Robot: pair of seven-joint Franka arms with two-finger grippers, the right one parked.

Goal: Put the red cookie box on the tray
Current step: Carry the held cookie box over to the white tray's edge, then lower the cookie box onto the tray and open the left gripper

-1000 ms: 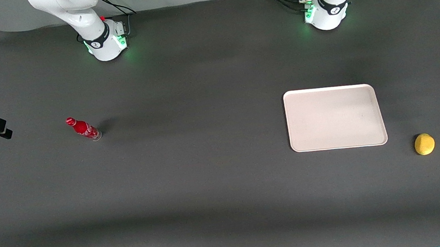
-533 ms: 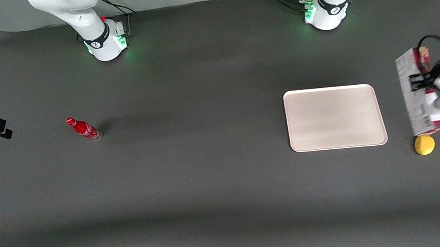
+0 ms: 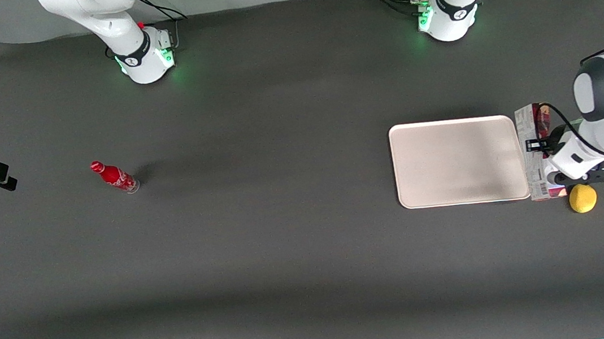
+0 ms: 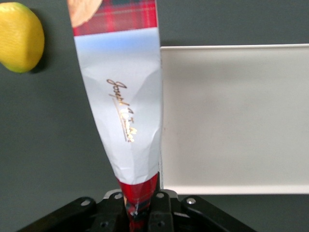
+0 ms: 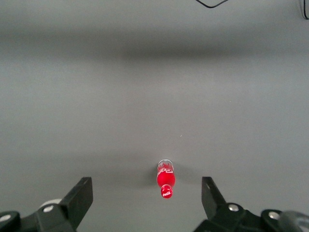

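Note:
My gripper [image 3: 539,149] is shut on the red cookie box [image 3: 533,151], a long narrow carton held in the air beside the tray's [image 3: 457,161] short edge toward the working arm's end. The wrist view shows the red cookie box [image 4: 123,104] with its red tartan and pale printed face running away from the gripper [image 4: 140,208], its long side lined up just off the rim of the tray [image 4: 231,121]. The pale pinkish-cream tray lies flat on the dark table with nothing on it.
A yellow lemon [image 3: 583,198] lies on the table just nearer the front camera than the held box, also seen as a lemon [image 4: 19,36] in the wrist view. A small red bottle [image 3: 114,177] stands toward the parked arm's end.
The working arm has come in from the table's end carrying the box toward the tray. The box has gone from barely in view to right beside the tray's short edge.

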